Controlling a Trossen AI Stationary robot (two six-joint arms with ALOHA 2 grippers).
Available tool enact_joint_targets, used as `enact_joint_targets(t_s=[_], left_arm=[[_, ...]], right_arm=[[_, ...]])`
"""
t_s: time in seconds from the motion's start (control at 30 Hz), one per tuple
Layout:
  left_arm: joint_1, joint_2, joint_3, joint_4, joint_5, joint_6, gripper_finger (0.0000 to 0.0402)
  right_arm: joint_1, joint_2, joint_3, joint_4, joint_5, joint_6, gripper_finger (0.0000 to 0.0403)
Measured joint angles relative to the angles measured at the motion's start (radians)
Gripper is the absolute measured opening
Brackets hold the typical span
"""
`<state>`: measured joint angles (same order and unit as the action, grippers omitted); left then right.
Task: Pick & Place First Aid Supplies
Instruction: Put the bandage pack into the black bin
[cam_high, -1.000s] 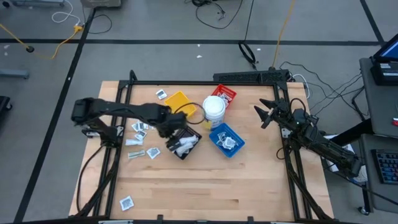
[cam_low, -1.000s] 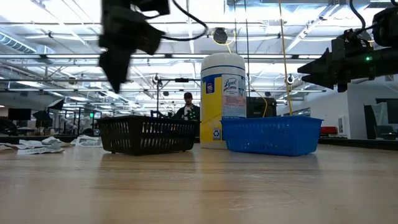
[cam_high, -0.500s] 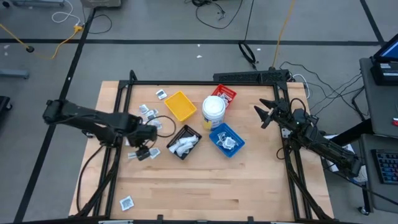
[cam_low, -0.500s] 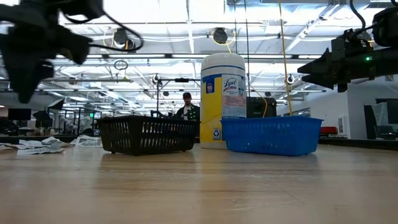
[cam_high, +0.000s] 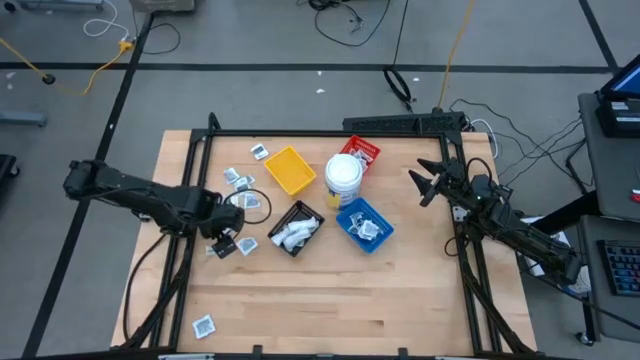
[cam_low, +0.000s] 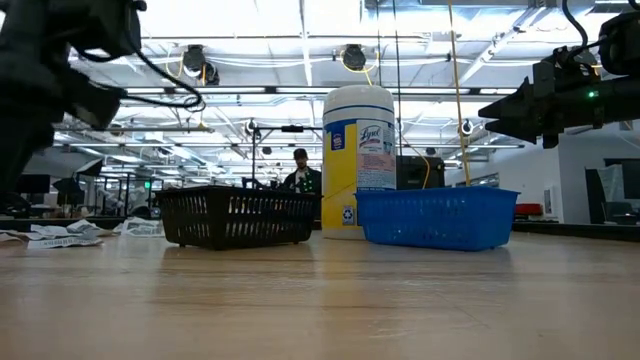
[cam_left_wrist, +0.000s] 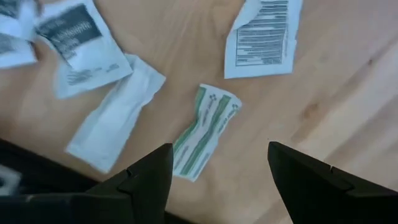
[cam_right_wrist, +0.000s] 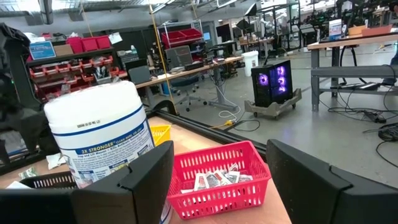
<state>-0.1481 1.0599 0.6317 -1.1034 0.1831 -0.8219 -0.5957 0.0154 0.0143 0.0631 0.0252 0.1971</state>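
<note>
Several first aid supplies lie flat and loose on the table's left part: a green-striped packet (cam_left_wrist: 205, 132), a long white strip (cam_left_wrist: 115, 121) and square printed packets (cam_left_wrist: 264, 34). More packets lie in the black tray (cam_high: 297, 228), the blue tray (cam_high: 364, 223) and the red tray (cam_right_wrist: 217, 171). My left gripper (cam_high: 224, 232) hangs open above the loose packets, pointing down. In the left wrist view the left gripper (cam_left_wrist: 221, 149) has the green-striped packet just ahead of its gap, clear of both fingers. My right gripper (cam_high: 424, 184) waits open and level at the table's right side.
A round white tub (cam_high: 343, 175) stands between the yellow tray (cam_high: 290, 168) and the red tray (cam_high: 360, 153). A lone packet (cam_high: 204, 324) lies near the front left corner. A black frame rail (cam_high: 200, 150) runs along the table's left side. Bare wood fills the near half.
My left gripper has moved from above the black tray toward the table's left edge and sunk lower, rolling a little. It now hangs over the loose packets on the left. The packets and trays have stayed where they were.
</note>
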Motion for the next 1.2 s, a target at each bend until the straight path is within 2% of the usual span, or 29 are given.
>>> enact_joint_targets(t_s=[0.17,0.33,0.67,0.9,1.03,1.2], left_arm=[[-0.046,0.047,-0.049,0.092,-0.023,-0.081,0.0269],[-0.09,0.095,-0.067,0.144,-0.056,-0.083,0.0269],[-0.169,0.193,-0.074,0.226,-0.059,-0.06,0.0269],[-0.186,0.216,-0.091,0.264,-0.045,-0.072,0.0265],[-0.188,0.216,-0.093,0.262,-0.046,-0.075,0.022],[-0.188,0.217,-0.095,0.261,-0.041,-0.079,0.0118]], right_arm=[[0.0,0.0,0.0,0.0,0.0,0.0,0.0254],[0.0,0.0,0.0,0.0,0.0,0.0,0.0254],[0.0,0.0,0.0,0.0,0.0,0.0,0.0254],[0.0,0.0,0.0,0.0,0.0,0.0,0.0254],[0.0,0.0,0.0,0.0,0.0,0.0,0.0254],[0.0,0.0,0.0,0.0,0.0,0.0,0.0254]])
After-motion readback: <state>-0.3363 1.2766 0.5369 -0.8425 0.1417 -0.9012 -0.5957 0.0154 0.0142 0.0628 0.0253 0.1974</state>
